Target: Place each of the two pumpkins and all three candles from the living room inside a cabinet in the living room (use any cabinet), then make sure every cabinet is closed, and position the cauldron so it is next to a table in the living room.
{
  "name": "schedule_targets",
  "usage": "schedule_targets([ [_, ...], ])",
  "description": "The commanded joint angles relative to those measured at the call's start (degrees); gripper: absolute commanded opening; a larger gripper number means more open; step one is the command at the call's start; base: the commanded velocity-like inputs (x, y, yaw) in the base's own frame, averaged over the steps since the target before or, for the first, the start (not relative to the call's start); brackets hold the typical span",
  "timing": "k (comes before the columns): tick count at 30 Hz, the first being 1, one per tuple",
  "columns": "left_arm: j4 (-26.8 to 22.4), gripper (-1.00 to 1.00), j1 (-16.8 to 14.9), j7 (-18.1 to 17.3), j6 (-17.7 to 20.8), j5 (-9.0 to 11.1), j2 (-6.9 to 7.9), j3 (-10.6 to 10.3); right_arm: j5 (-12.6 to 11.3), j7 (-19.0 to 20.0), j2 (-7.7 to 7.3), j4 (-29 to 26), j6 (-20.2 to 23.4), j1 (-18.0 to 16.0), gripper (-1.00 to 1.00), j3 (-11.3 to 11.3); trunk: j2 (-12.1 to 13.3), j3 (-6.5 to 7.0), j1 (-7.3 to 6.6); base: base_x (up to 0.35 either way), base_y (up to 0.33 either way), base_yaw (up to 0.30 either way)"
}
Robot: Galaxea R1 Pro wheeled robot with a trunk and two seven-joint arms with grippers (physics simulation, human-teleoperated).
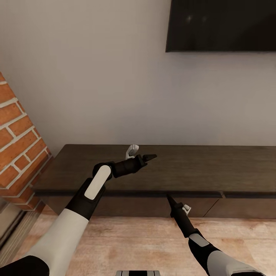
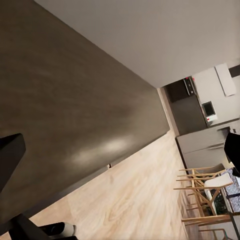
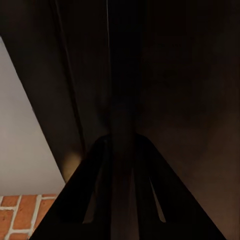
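Cabinet [image 1: 161, 168], drawers shut: right gripper [image 1: 169, 198] closed on the drawer front's top edge, may slip off; left gripper [image 1: 150, 156] open, idle above.

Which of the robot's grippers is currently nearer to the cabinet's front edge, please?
Right. The right gripper has its tip at the front edge of the cabinet, just under the top's lip. The left gripper is held above the top, farther back toward the wall.
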Motion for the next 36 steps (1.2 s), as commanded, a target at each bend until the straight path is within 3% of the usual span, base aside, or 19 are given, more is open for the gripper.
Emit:
schedule_targets([
  [1,0.05,1.0,-0.03,-0.24,0.17,-0.15,-0.02,0.04,-0.79,0.58,0.01,-0.23,0.47,-0.09,-1.0,0.48,-0.02,-0.03,-0.02,0.0,0.0,0.0],
  [8,0.05,1.0,-0.03,-0.24,0.16,-0.15,-0.02,0.04,-0.71,0.62,0.01,-0.23,-0.32,-0.09,-1.0,0.51,-0.02,-0.03,-0.02,-0.035,0.0,0.0],
  [27,1.13,1.0,-0.03,-0.24,0.1,-0.15,-0.02,-0.03,-0.69,0.58,0.01,-0.23,-0.39,-0.09,-1.0,0.6,-0.02,-0.03,-0.02,-0.268,0.0,0.0],
  [36,1.2,1.0,-0.03,-0.24,0.1,-0.15,-0.02,-0.04,-0.62,0.58,0.06,-0.23,-0.54,-0.09,-1.0,0.68,-0.02,-0.03,-0.02,-0.117,0.0,0.0],
])
